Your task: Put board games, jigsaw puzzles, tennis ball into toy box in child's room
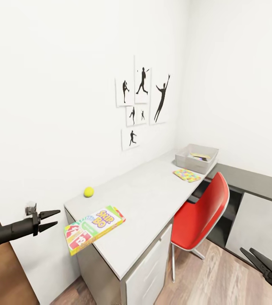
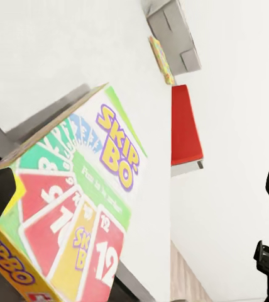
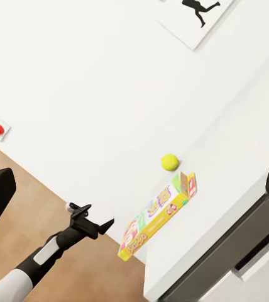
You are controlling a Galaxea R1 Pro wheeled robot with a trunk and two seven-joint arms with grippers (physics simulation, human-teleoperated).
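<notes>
Overhanging the near end of the table [image 1: 153,212], the SKIP-BO box [image 1: 94,228] points one short end toward the left gripper [image 1: 53,219], jaws parted and empty, just beside it; right gripper [image 1: 259,260], jaws spread, well apart.

The surface [image 1: 148,203] runs along the wall from its near end to the far corner, and everything is placed from it. At its near end the SKIP-BO box [image 1: 94,228] lies on it, hanging over the near-left corner. Just behind that box, close to the wall, the tennis ball [image 1: 88,192] sits on the surface. At the surface's far end stands the toy box [image 1: 185,162], with something flat lying in it. A jigsaw puzzle [image 1: 187,175] lies on the surface just before the toy box. The chair [image 1: 204,209] stands against the surface's right edge. The posters [image 1: 142,101] hang on the wall above the surface. The left pincer [image 1: 51,219] hangs left of the surface's near end, apart from the SKIP-BO box.
</notes>
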